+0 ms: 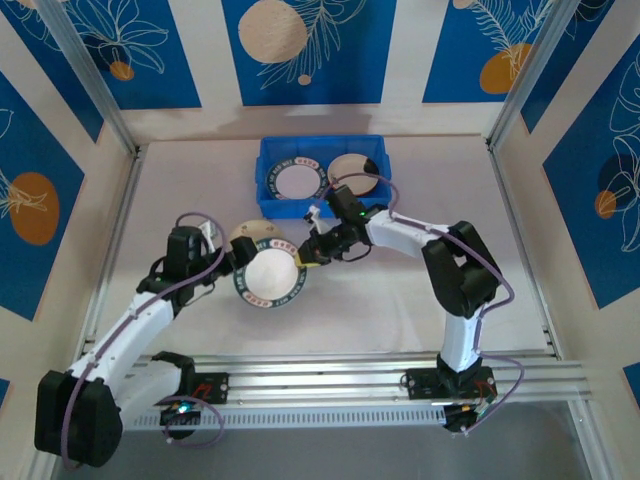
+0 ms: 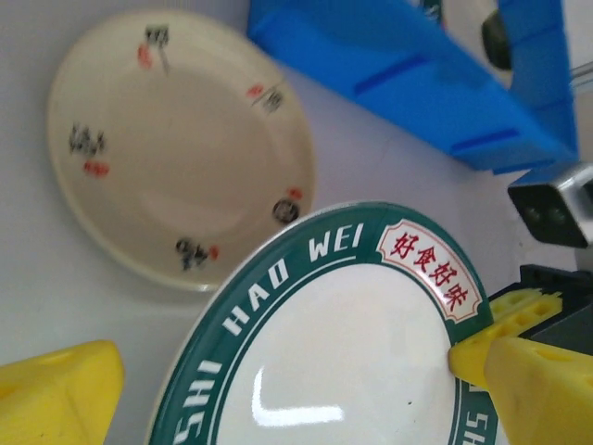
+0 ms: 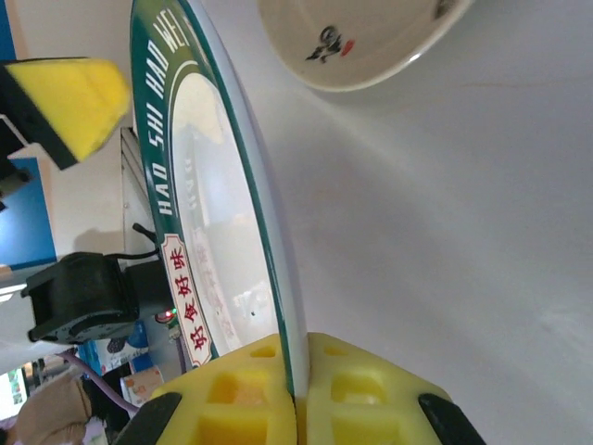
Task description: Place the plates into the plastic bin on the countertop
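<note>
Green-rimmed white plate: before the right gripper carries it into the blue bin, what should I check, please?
1. Right gripper shut on rim of green-rimmed white round plate: ok.
2. Left gripper open: ok.
3. Held plate lifted off pale countertop: ok.
4. Held plate clear of loose cream round plate: cannot tell.
5. Bare floor in blue plastic bin: not ok; second green-rimmed plate and binned cream plate fill most.
</note>
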You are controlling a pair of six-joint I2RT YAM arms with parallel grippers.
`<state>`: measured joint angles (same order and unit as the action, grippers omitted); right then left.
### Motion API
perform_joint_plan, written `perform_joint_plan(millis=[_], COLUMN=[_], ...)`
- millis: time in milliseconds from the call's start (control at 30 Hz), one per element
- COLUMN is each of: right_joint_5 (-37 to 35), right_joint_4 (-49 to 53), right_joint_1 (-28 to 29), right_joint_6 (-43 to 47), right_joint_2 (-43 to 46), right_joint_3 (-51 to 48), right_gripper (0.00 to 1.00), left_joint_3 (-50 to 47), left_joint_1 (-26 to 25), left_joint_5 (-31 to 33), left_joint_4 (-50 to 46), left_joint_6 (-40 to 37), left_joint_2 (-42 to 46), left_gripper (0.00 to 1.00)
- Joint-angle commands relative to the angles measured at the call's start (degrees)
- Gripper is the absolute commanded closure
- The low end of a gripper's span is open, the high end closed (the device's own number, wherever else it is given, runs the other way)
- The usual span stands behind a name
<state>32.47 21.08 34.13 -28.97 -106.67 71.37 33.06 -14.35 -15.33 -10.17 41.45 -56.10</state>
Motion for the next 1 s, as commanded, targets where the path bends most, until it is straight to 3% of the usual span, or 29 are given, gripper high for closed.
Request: perform_joint_plan(millis=[0, 300, 500, 967], right_joint_5=[-1.4, -4.5, -6.9, -7.9], right_joint_4=[5.3, 7.8, 8.0, 7.5], right_joint_1=[-3.3, -12.2, -16.9, -18.0], right_joint_6=[2.0, -0.5, -4.8, -9.9], right_joint_2=[4.2, 5.1, -2.4, -20.1], right_joint_3=[3.7, 17.6, 30.0, 46.7], right_gripper=[1.00, 1.00, 1.00, 1.00], left_joint_3=[4.0, 5.4, 6.5, 6.9], left_joint_1=[-0.4, -0.4, -0.4, -0.4], left_joint_5=[2.6, 0.5, -1.4, -1.6], left_joint_4=[1.4, 9.1, 11.1, 12.1], left_joint_6=[-2.2, -1.3, -1.1, -1.0], left_joint_2=[-1.7, -5.8, -8.6, -10.2], left_gripper=[0.00, 0.00, 0.00, 0.00])
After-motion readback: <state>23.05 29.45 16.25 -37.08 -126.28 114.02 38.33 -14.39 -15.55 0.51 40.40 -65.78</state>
